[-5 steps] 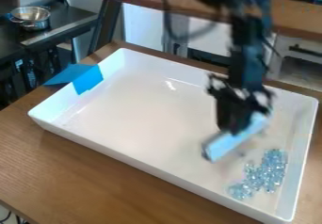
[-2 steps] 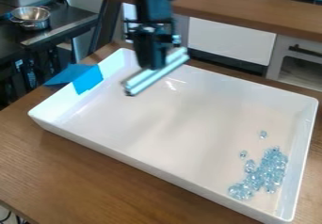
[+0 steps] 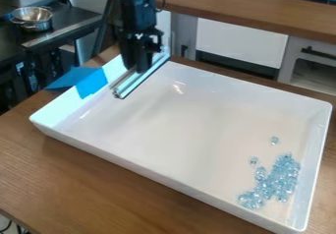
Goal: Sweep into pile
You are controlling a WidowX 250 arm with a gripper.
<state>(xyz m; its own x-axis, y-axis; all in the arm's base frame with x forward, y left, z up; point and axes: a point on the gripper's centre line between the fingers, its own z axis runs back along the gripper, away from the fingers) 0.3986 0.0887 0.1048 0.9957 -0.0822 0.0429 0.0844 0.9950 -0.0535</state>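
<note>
Camera view: tool (image 3: pixel 139 70), upper left of frame, closed down to the thickness of the long bar (image 3: pixel 142 78) and gripping it; beads (image 3: pixel 277 180) clumped lower right in the tray (image 3: pixel 187 130), two strays (image 3: pixel 274 140) (image 3: pixel 254 160) just above. Main risk is a bar pass set too high, which would ride over the strays. Overshoot could scatter the clump or hit the tray wall and twist the bar in the grip.

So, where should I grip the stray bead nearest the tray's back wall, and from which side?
Pinch the bead across its middle, coming straight down from above. It's small, lies low and sits apart from the pile, so a grip on two opposite sides should probably avoid touching the others.
</note>
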